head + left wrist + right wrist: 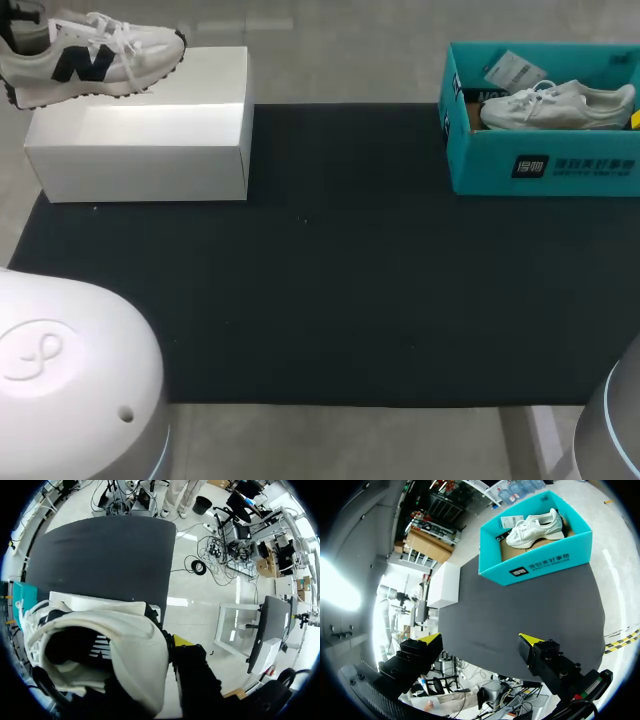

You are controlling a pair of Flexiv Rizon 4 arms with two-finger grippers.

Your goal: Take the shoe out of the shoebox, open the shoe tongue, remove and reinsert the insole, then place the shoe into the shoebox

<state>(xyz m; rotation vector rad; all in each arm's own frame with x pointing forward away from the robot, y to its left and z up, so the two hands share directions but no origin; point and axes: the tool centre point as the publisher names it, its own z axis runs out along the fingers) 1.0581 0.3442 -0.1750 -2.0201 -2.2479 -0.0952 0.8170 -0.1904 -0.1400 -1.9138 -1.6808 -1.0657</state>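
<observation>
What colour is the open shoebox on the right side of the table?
The shoebox is teal; clearest in the right wrist view.

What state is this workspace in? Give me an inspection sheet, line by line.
Surface: black mat, with a box at each far corner.
Job's things: navy-marked shoe over the far left corner of the white box.
Clutter: teal box at the far right, holding a white shoe and a tag.
Grippers: left gripper at the navy-marked shoe, grip hidden by the shoe; right gripper open above the mat, holding nothing.
Cables: many on the floor around the table.
Surroundings: a busy lab, with a person standing, office chairs and equipment.
</observation>
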